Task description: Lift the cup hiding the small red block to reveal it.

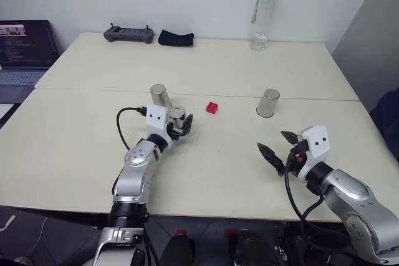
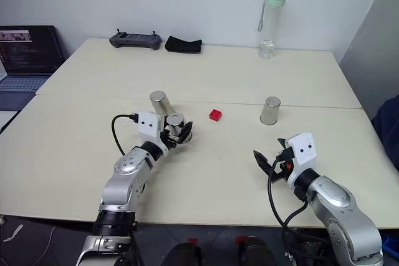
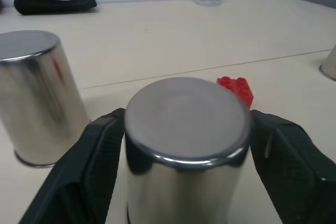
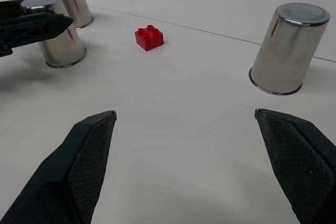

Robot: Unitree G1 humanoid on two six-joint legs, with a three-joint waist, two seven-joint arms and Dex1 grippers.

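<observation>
**Counter [image 1: 75, 147]:** pale, with a seam running across it just behind the red block.

**Red block [image 1: 212, 108]:** lies uncovered on the counter, studs up. Nothing rests on it or touches it.

**Cup [image 4: 59, 43]:** stands upside down, rim flat on the counter, near the red block on the robot's left of it and apart from it.

**Left end effector [image 3: 187, 116]:** sits level around this cup, one black finger [image 3: 100, 156] on each side near the closed top. I cannot tell whether the fingers press the metal or stand just clear of it.

**Second cup [image 1: 160, 96]:** upside down, left of the red block and slightly behind it, just beyond the first cup. The two are not touching.

**Third cup [image 1: 269, 103]:** upside down, well to the right of the red block and standing alone.

**Right end effector [image 4: 185, 112]:** released, with its fingers spread wide and nothing between them. It is low over the counter, in front of the red block and to its right, well apart from it.

**Far edge, well behind the red block:**
- a clear bottle [image 1: 264, 17] with a green cap, to the right
- a black pouch [image 1: 175, 38] and a grey handheld controller [image 1: 128, 34], to the left

**Laptop [image 1: 25, 51]:** open, sits off the counter's far left corner.
</observation>
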